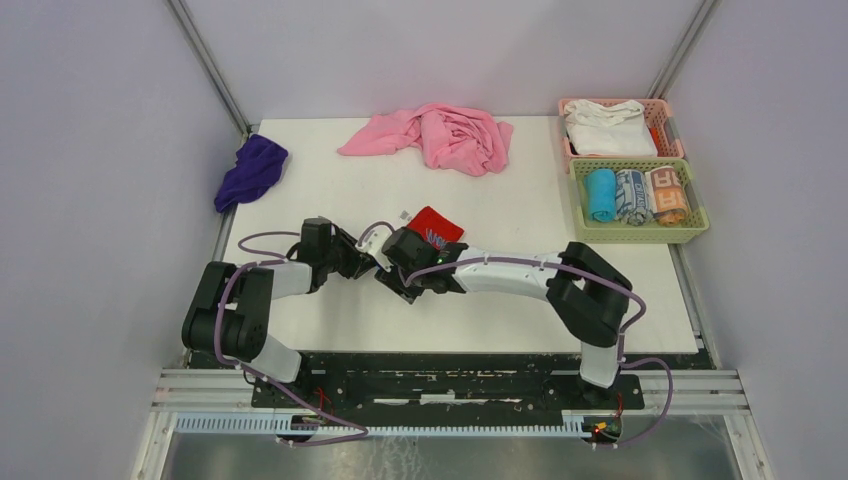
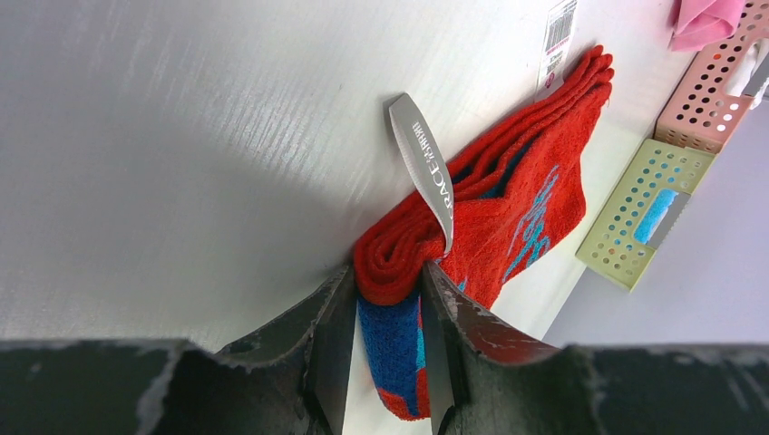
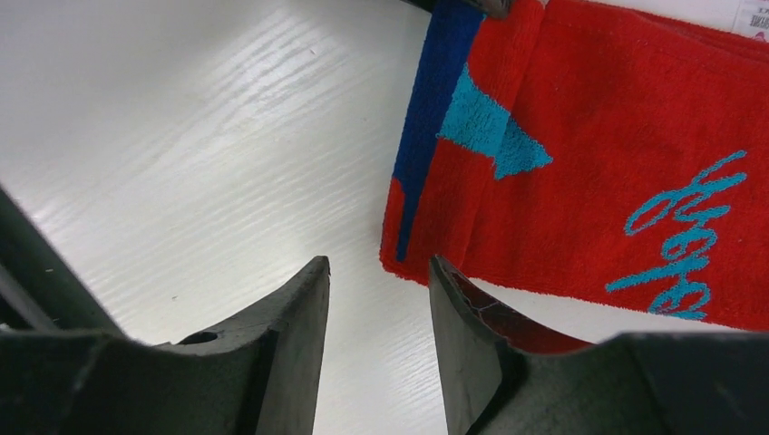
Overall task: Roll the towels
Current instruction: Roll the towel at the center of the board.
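The red towel (image 1: 437, 225) lies mid-table, partly under both wrists. Its near end is rolled. In the left wrist view my left gripper (image 2: 388, 272) is shut on that rolled end of the red towel (image 2: 535, 190), and a grey tag (image 2: 426, 163) curls over the roll. In the top view my left gripper (image 1: 376, 258) and right gripper (image 1: 412, 258) nearly meet. My right gripper (image 3: 378, 265) stands open over bare table just below the corner of the red towel (image 3: 617, 154), with nothing between its fingers. The purple towel (image 1: 250, 170) lies bunched at the far left edge.
A large pink cloth (image 1: 440, 135) is heaped at the back centre. At back right, a pink basket (image 1: 660, 105) holds a white cloth (image 1: 608, 130). In front of it, a green basket (image 1: 640, 235) holds rolled towels. The table's left edge runs by the purple towel.
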{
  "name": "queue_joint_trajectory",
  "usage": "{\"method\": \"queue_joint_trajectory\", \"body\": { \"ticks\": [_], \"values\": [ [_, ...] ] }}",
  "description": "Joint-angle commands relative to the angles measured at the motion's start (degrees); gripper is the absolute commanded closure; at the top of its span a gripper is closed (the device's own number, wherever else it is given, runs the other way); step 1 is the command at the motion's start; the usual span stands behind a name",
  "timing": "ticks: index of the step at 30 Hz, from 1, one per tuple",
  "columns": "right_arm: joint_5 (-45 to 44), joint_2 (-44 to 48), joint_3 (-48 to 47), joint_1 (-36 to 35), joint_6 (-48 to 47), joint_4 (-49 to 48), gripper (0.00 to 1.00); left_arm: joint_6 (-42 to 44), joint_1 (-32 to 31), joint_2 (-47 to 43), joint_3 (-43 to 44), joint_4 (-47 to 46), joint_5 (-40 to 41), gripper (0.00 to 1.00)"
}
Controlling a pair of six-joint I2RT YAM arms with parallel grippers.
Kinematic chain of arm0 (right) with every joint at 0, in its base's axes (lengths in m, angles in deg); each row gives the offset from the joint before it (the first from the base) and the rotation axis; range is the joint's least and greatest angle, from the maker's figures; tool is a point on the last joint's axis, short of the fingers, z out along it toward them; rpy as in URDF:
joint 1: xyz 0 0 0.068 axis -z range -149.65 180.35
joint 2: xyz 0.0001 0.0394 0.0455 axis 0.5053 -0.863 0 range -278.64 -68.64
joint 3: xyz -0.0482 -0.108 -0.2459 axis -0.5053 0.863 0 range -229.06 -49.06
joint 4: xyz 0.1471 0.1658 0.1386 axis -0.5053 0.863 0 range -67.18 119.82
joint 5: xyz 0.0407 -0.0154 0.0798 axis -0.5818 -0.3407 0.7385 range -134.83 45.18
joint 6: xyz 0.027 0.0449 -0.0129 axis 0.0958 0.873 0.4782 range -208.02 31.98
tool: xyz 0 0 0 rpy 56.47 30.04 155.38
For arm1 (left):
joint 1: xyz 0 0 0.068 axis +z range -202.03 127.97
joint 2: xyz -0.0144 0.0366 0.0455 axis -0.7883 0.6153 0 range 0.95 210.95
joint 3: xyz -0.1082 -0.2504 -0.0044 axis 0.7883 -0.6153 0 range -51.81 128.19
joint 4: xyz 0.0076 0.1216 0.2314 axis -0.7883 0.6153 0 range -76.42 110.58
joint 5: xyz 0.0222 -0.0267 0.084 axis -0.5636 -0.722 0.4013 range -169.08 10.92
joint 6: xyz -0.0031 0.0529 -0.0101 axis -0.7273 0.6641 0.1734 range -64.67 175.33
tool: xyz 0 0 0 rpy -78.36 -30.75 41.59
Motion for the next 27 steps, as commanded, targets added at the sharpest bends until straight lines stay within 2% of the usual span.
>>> {"method": "queue_joint_trajectory", "body": {
  "ticks": [1,13,15,21,24,27],
  "values": [
    [-4.3,-3.44,-2.92,0.02,-2.89,-0.43,0.47,2.34,-0.5,2.12,-1.03,6.29,5.26,0.6],
    [-6.86,-11.61,-5.58,0.08,-2.79,5.33,0.45,2.5,-0.53,2.34,-0.67,6.46,5.21,0.59],
    [-7.0,-12.48,-5.83,0.15,-2.79,6.58,0.47,2.53,-0.58,2.42,-0.73,6.46,5.15,0.6],
    [-6.14,-14.24,-6.82,0.32,-3.03,8.99,0.64,2.52,-0.5,1.66,-0.42,6.92,5.21,0.58],
    [0.99,-13.98,-7.07,1.3,-3.1,9.51,0.77,2.58,-0.46,0.09,0.02,8.37,4.93,0.55],
    [11.8,-11.9,-6.1,3.05,-2.44,8.37,0.9,2.87,-0.47,-4.13,0.16,11.09,5.66,0.46]
  ]
}}
